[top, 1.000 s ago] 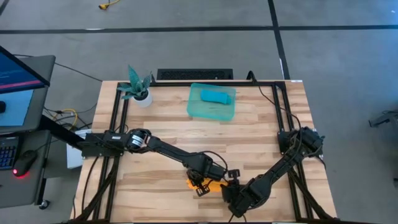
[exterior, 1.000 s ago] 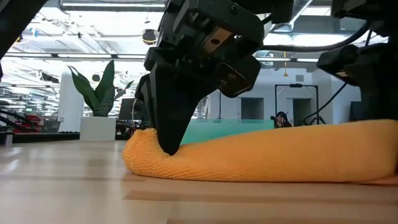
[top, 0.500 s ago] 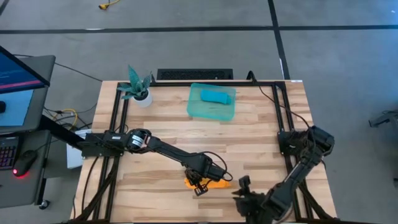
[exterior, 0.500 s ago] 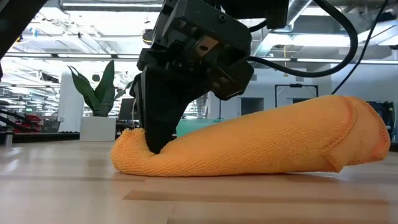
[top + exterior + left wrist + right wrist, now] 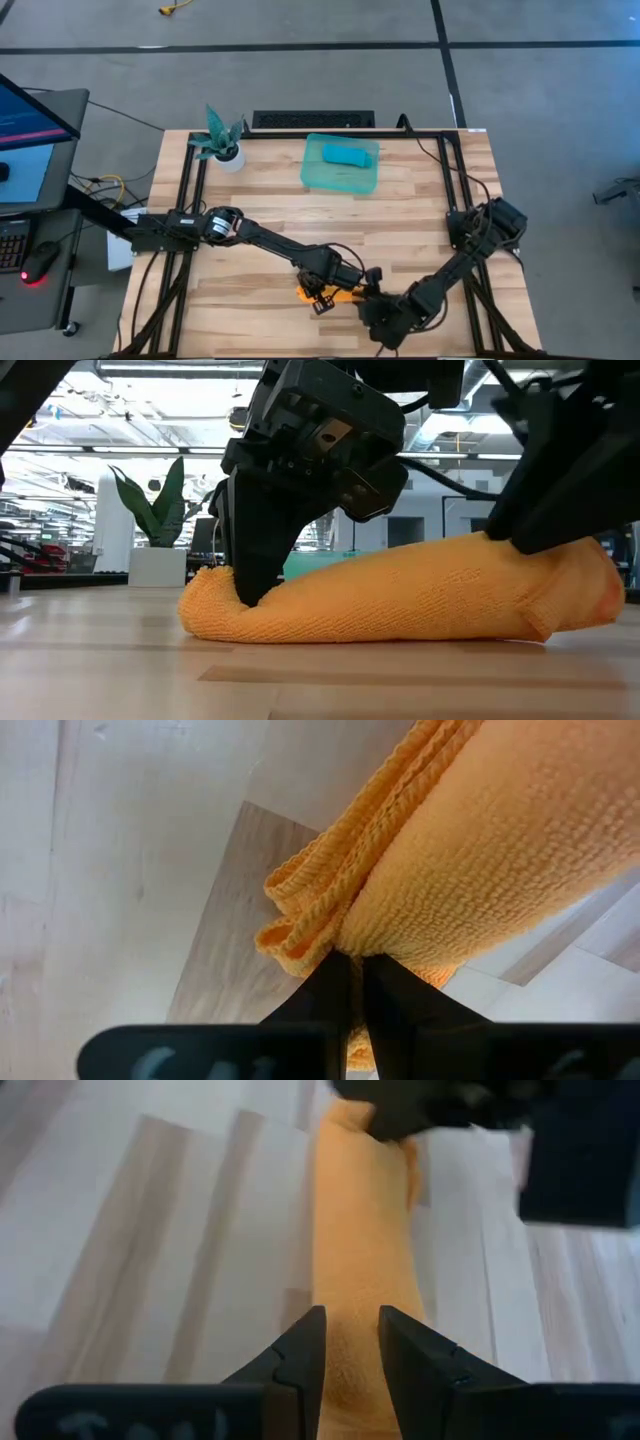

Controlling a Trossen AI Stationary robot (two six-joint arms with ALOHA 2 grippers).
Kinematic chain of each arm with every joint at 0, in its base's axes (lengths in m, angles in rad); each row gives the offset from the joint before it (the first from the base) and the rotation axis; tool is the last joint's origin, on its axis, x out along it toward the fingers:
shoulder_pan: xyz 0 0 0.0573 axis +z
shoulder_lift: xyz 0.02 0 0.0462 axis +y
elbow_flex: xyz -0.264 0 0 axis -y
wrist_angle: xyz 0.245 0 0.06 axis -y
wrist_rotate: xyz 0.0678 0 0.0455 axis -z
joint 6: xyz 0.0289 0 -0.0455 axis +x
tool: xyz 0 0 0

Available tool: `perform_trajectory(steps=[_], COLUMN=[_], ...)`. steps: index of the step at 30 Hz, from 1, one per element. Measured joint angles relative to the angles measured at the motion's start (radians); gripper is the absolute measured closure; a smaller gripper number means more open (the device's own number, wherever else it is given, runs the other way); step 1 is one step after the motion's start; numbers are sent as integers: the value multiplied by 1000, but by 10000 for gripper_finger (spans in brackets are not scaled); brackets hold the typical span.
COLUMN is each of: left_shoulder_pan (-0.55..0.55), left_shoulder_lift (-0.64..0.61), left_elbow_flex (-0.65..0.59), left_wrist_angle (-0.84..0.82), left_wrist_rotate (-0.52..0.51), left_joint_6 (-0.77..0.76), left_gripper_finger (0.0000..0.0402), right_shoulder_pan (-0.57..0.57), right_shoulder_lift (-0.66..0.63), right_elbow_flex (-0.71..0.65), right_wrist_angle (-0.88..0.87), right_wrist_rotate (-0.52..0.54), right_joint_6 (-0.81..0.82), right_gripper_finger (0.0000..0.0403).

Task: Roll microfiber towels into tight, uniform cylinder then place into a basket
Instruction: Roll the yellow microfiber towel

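Low view: rolled orange towel (image 5: 400, 595) lies lengthwise across the picture

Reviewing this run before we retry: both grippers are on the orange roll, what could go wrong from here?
1. The left gripper is shut on only the edge layers of the orange towel; lifting could unroll it.
2. The right gripper is part-closed over the other end; an uneven lift may sag or loosen the roll.
3. The basket already holds the turquoise towel, so space is tighter.

Orange towel (image 5: 400, 595), turquoise towel (image 5: 349, 154) in teal-green basket (image 5: 325, 180).
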Motion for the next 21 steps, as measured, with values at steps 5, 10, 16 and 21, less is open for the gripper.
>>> perform_trajectory(steps=[5,10,16,21], left_shoulder_pan=[-2,-5,-5,-8], left_shoulder_lift=[0,0,0,0], left_elbow_flex=[0,0,0,0], left_wrist_angle=[1,1,2,1], left_wrist_rotate=[0,14,21,17], left_joint_6=[0,0,-1,54], left_gripper_finger=[389,389,389,381], right_shoulder_pan=[-35,-65,-79,-82], right_shoulder_lift=[0,34,100,93], right_elbow_flex=[-5,-7,0,0], right_wrist_angle=[-106,-116,-85,-95], right_wrist_rotate=[-11,-95,-123,-139], right_joint_6=[146,205,210,222], right_gripper_finger=[285,285,285,285])
